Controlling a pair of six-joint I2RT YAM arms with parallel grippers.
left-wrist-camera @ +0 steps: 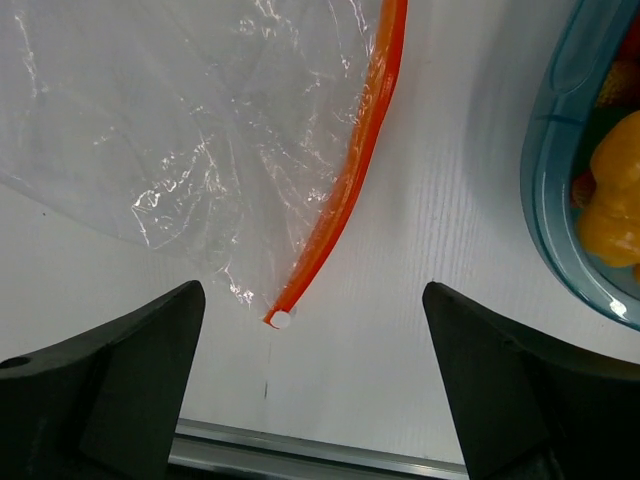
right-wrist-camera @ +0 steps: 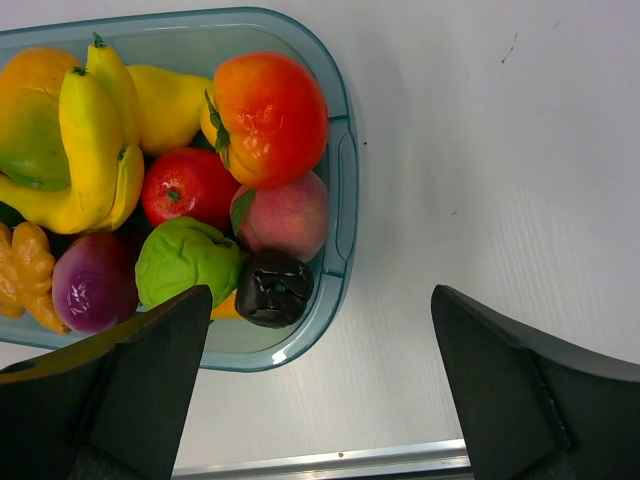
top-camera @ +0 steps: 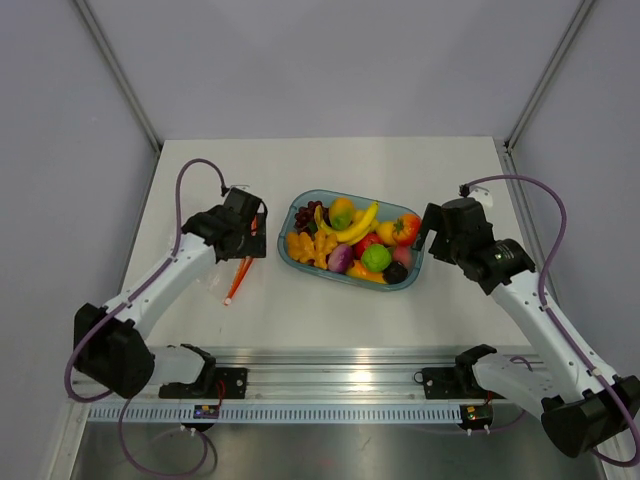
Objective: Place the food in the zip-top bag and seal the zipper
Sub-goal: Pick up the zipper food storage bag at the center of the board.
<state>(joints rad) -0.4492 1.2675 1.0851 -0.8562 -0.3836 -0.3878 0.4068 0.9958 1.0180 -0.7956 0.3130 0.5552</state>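
The task looks to be at its start: all the food (top-camera: pixel 352 240) sits heaped in a blue-tinted clear tray (right-wrist-camera: pixel 343 190). The zip-top bag (left-wrist-camera: pixel 170 130) lies flat and apparently empty on the table (top-camera: pixel 300 320) just left of the tray, its orange-red zipper (left-wrist-camera: pixel 352 170) along the edge nearer the tray. The next move likely calls for pinching the bag's mouth open while the other arm picks a piece. The left gripper (left-wrist-camera: pixel 312 300) hovers over the zipper's near end, jaws spread wide and empty; the right gripper (right-wrist-camera: pixel 318 300) hangs equally wide and empty over the tray's right end.
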